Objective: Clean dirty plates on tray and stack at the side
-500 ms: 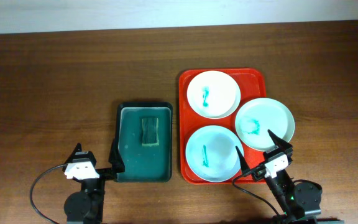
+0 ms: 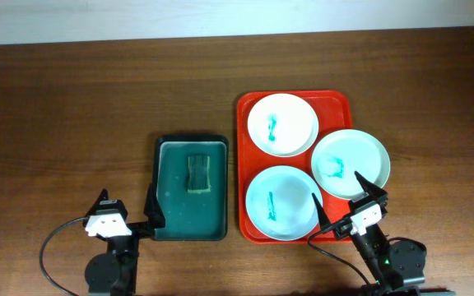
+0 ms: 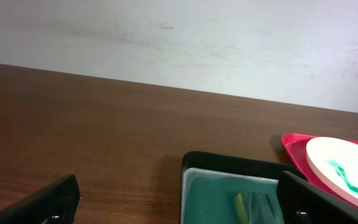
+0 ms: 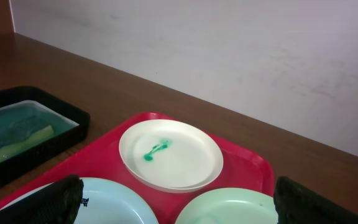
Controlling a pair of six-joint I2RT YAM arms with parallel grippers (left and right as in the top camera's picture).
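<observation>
Three plates lie on the red tray [image 2: 334,105]: a white one [image 2: 282,124] at the back, a pale mint one [image 2: 350,162] at the right, a pale blue one [image 2: 282,202] at the front. Each has a teal smear. My right gripper [image 2: 350,206] is open and empty at the tray's front right corner; its wrist view shows the white plate [image 4: 170,154] between its fingers. My left gripper [image 2: 127,208] is open and empty, at the front left of the dark green basin [image 2: 190,187]. The tray [image 3: 294,143] and white plate [image 3: 347,174] show in the left wrist view.
The basin holds greenish water and a sponge [image 2: 197,173], also seen in the left wrist view [image 3: 257,208]. A pale wall stands behind the wooden table [image 2: 81,107].
</observation>
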